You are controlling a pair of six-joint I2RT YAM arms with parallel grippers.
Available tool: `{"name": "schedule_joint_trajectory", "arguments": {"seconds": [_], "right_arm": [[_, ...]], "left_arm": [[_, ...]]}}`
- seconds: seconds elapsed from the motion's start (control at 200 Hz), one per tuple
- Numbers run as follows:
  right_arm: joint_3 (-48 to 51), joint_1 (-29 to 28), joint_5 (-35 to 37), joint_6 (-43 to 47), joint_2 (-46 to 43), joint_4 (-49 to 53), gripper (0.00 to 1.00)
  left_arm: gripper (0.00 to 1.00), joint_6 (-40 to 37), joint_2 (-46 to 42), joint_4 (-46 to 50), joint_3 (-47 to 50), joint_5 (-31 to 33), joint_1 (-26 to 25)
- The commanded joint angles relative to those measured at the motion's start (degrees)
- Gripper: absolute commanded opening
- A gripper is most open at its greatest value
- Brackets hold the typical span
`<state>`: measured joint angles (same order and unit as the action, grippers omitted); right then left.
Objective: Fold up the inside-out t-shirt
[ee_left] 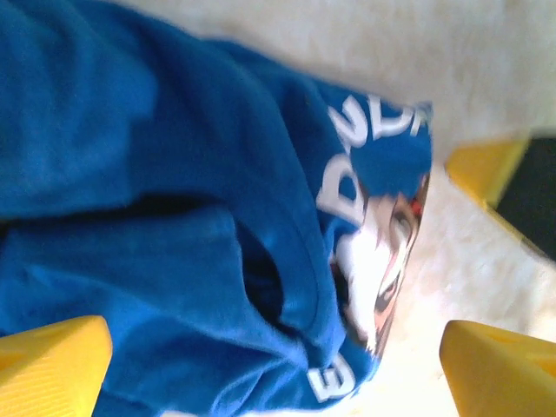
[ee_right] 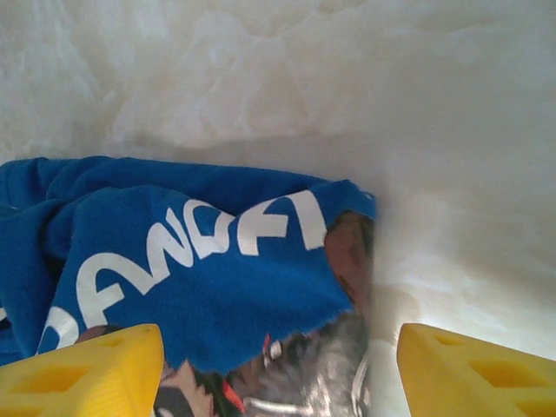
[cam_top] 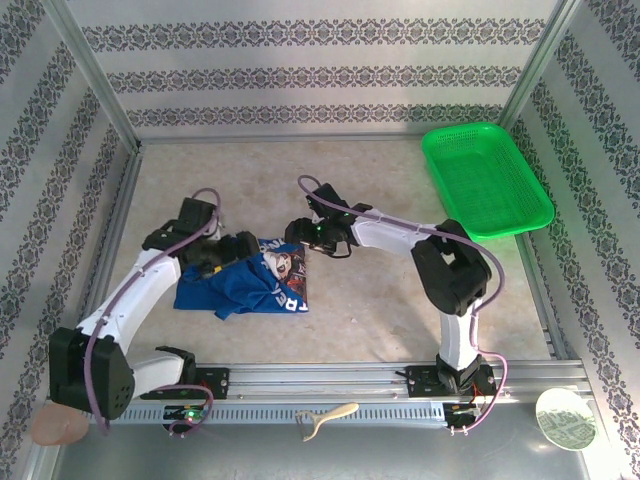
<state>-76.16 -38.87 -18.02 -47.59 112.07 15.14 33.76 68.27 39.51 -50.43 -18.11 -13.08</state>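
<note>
t-shirt [cam_top: 245,285] – bunched heap on table [cam_top: 400,290], centre-left | left gripper [ee_left: 276,375] jaws wide apart over cloth, nothing held | right gripper [ee_right: 280,372] jaws apart at printed edge, unclamped | handling: prob. light, limp, grippy cotton – pinch hem/corners, one layer

Pale block lettering on the blue t-shirt [ee_right: 191,295], creased and partly hidden, no whole word legible

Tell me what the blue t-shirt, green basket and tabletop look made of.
T-shirt: soft knit fabric, probably cotton, matte; it bunches in loose folds, with a printed graphic and pale lettering. Basket: moulded plastic mesh, slightly glossy, uniform bright green. Tabletop: pale mottled surface, stone-look; whether laminate or a cover sheet, can't tell.
</note>
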Motion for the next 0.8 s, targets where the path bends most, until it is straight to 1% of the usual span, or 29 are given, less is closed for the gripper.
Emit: {"name": "schedule_joint_trajectory", "arguments": {"seconds": [0.0, 0.08, 0.165, 0.245, 0.355, 0.39, 0.42, 0.46, 0.535, 0.56, 0.57, 0.575, 0.605, 0.674, 0.799], "right_arm": [[-2.49, 0.13, -3.09, -0.22, 2.53, -3.22, 0.72], [-2.12, 0.45, -3.18, -1.65, 4.12, -4.85, 0.7], [-1.56, 0.77, -3.08, -2.82, 5.11, -6.19, 0.68], [-0.76, 1.33, -3.63, -4.38, 5.97, -8.03, 0.64], [-0.03, 1.79, -4.17, -6.11, 7.02, -9.92, 0.58], [0.25, 1.95, -4.21, -6.62, 7.27, -10.47, 0.55], [0.47, 2.05, -4.2, -6.98, 7.5, -10.96, 0.5], [0.73, 2.13, -4.28, -7.64, 7.8, -11.61, 0.43], [1.47, 2.4, -4.48, -9.06, 8.29, -12.85, 0.21], [1.84, 2.56, -4.46, -9.49, 8.42, -13.41, 0.12], [2.05, 2.57, -4.43, -9.77, 8.42, -13.58, 0.09], [2.15, 2.66, -4.41, -9.83, 8.43, -13.74, 0.08], [2.71, 2.79, -4.24, -10.42, 8.27, -14.44, 0.0], [4.45, 3.4, -3.38, -11.71, 7.59, -15.76, 0.0], [7.56, 4.74, -1.4, -12.93, 5.66, -17.32, 0.0]], "left_arm": [[0.95, 1.5, -0.73, 6.5, 0.62, 13.25, -4.63], [0.94, 1.49, 0.34, 8.07, 0.48, 18.37, -7.22], [0.94, 1.24, 2.1, 7.37, 0.7, 21.67, -8.57], [0.91, 0.95, 5.36, 5.47, 0.66, 21.98, -8.63], [0.78, 1.01, 10.06, 1.15, 0.59, 20.41, -8.89], [0.7, 1.05, 11.15, -0.09, 0.54, 20.33, -9.04], [0.63, 1.12, 12.03, -1.06, 0.57, 20.64, -9.07], [0.44, 1.44, 12.91, -2.06, 0.54, 21.28, -9.11], [0.19, 2.09, 13.36, -3.21, 0.17, 21.97, -9.13], [0.07, 2.68, 13.16, -3.21, 0.06, 22.32, -8.98], [0.01, 2.95, 12.97, -3.21, 0.0, 22.48, -8.98], [0.0, 3.1, 12.87, -3.21, 0.04, 22.58, -8.94], [0.0, 3.95, 11.95, -2.88, 0.18, 23.3, -8.86], [0.0, 6.65, 8.12, -2.64, 1.92, 24.46, -8.02], [0.0, 13.93, -3.52, -1.9, 8.52, 25.44, -4.3]]}}
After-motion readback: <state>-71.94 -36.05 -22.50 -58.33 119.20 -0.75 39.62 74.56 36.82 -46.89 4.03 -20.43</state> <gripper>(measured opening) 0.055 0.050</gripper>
